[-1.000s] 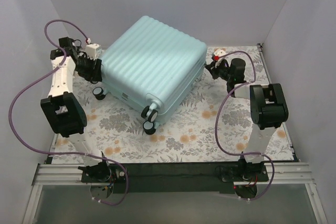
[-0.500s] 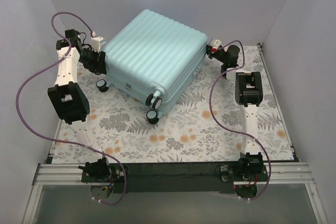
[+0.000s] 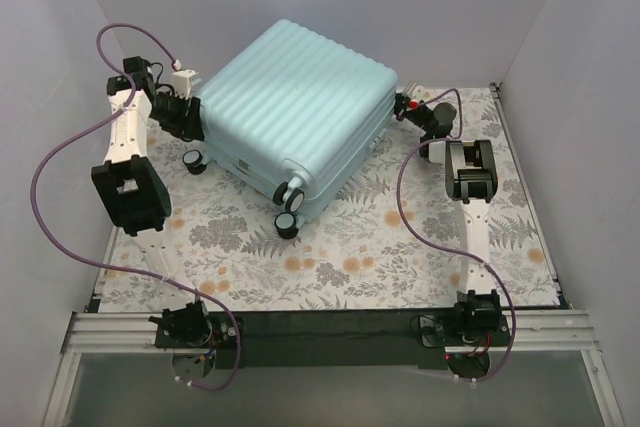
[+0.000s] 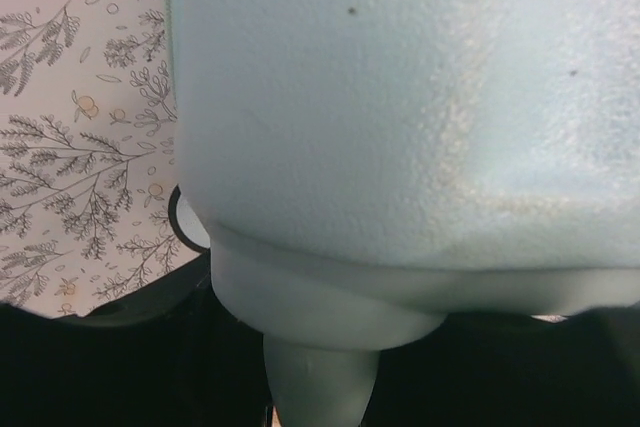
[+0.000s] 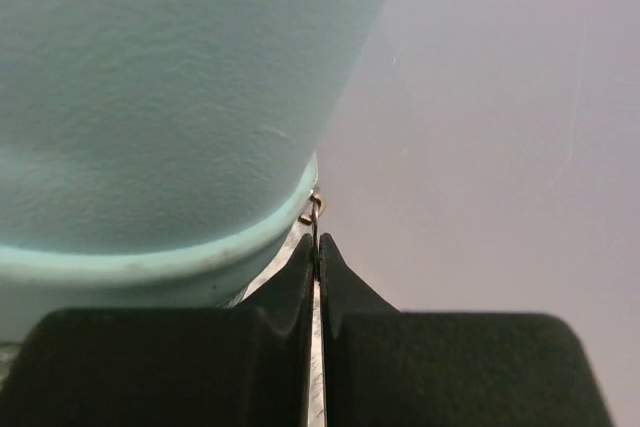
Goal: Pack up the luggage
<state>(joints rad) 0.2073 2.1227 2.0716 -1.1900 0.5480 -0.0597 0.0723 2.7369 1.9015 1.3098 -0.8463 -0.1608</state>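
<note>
Top external view: the luggage (image 3: 295, 117) lies closed and flat on the tabletop (image 3: 350, 257), ribbed shell up, in the far half, turned at an angle with its wheels (image 3: 290, 197) toward you. Your left arm (image 3: 125, 147) reaches to its left corner, and your right arm (image 3: 470, 177) to the seam on its right side.

Risks, as a judgement:
- **Lost grip:** the right jaws have only a thin hold. Drag them off the line of the seam and the zip pull (image 5: 315, 215) may slip out or twist.
- **Sliding case:** the luggage is held at its left corner by the left jaws. A hard pull on the right could swing or slide it unless the left side stays braced.
- **Blind contact:** the shell fills the left wrist view, so a push there cannot be watched.

Right wrist view: the right jaws are pressed together on a thin metal strip with a small ring above it, apparently the zip pull. They sit just beside the shell's rounded edge.

Left wrist view: the left jaws are in the dark lower band. They are closed on the luggage's corner, hard against the shell.
</note>
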